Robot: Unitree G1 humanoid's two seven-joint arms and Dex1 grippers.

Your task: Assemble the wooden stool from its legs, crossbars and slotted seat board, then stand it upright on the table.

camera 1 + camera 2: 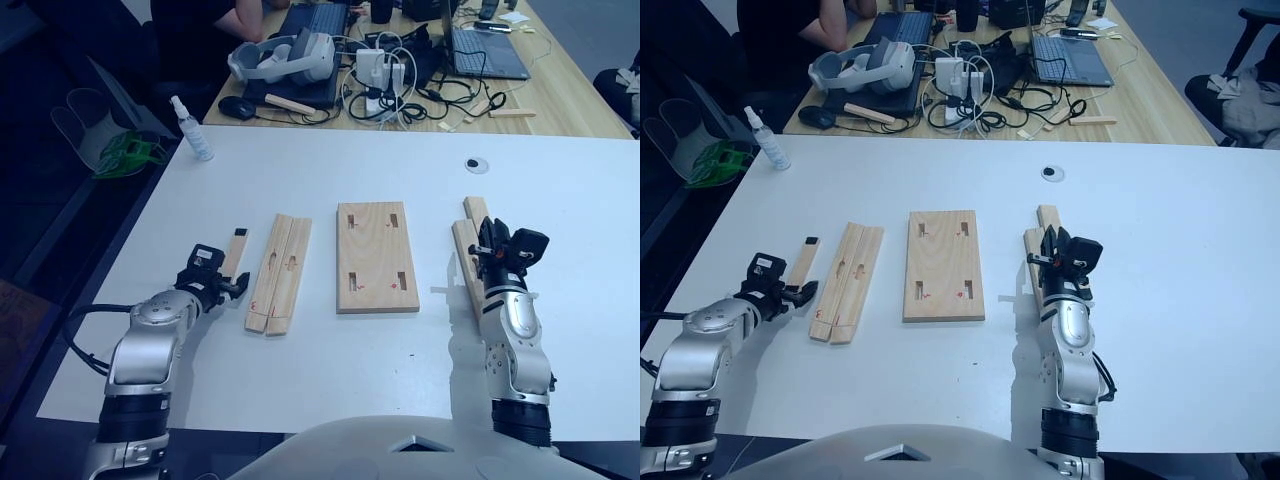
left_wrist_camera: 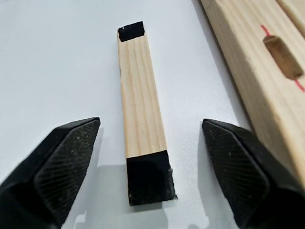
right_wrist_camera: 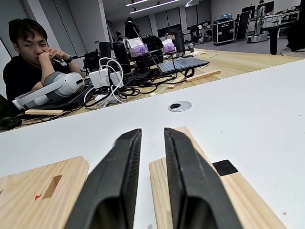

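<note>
The slotted seat board (image 1: 376, 257) lies flat at the table's middle. Two long leg pieces (image 1: 280, 272) lie side by side to its left, also seen close up as leg pieces (image 2: 267, 71). Left of them lies a short crossbar (image 1: 235, 250) with black ends. My left gripper (image 1: 225, 283) is low at that crossbar's near end, open, with its fingers (image 2: 62, 162) straddling the crossbar (image 2: 143, 129) without touching it. Right of the board, my right gripper (image 1: 487, 250) hovers shut and empty over more wooden pieces (image 1: 468, 255), with its fingers (image 3: 183, 176) well above them.
A spray bottle (image 1: 192, 128) stands at the table's far left corner, and a round cable grommet (image 1: 477, 165) sits at the far right. Behind the table, a desk holds a headset (image 1: 285, 58), laptops and cables. The table's left edge runs close beside my left arm.
</note>
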